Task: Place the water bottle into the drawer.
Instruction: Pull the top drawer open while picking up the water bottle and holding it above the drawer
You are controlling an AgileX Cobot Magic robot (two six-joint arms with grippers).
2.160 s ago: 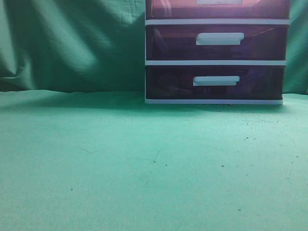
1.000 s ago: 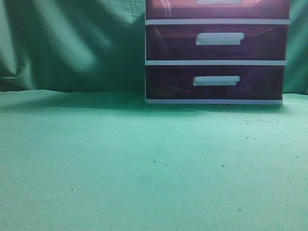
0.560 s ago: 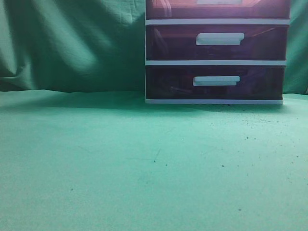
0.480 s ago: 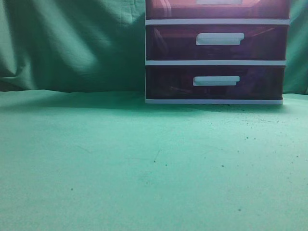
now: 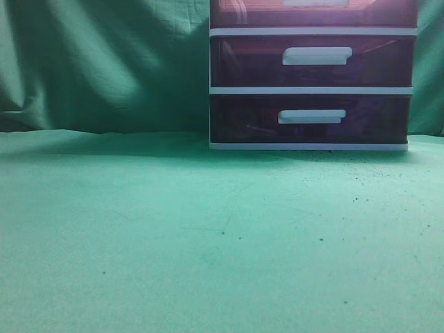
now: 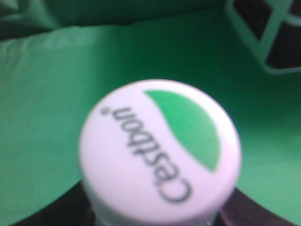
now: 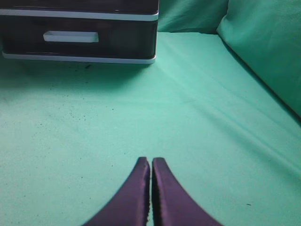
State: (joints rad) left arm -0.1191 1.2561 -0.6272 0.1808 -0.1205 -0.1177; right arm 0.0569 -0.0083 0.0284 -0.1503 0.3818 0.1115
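Observation:
The water bottle's white cap with a green leaf mark (image 6: 160, 150) fills the left wrist view, very close to the camera. Dark finger parts of my left gripper (image 6: 160, 221) show at both bottom corners, so it looks shut on the bottle. The bottle's body is hidden. The drawer (image 5: 312, 14) is the top dark purple-brown one in the white-framed unit, cut off by the exterior view's upper edge. A corner of the unit (image 6: 277, 42) shows at the top right of the left wrist view. My right gripper (image 7: 151, 162) is shut and empty, low over the green cloth. Neither gripper nor the bottle shows in the exterior view.
The two lower drawers (image 5: 312, 62) (image 5: 311, 118) with white handles look shut. The lowest one also shows in the right wrist view (image 7: 70, 36). Green cloth (image 5: 208, 236) covers the table and hangs as a backdrop (image 5: 104, 62). A cloth fold rises at the right (image 7: 268, 52).

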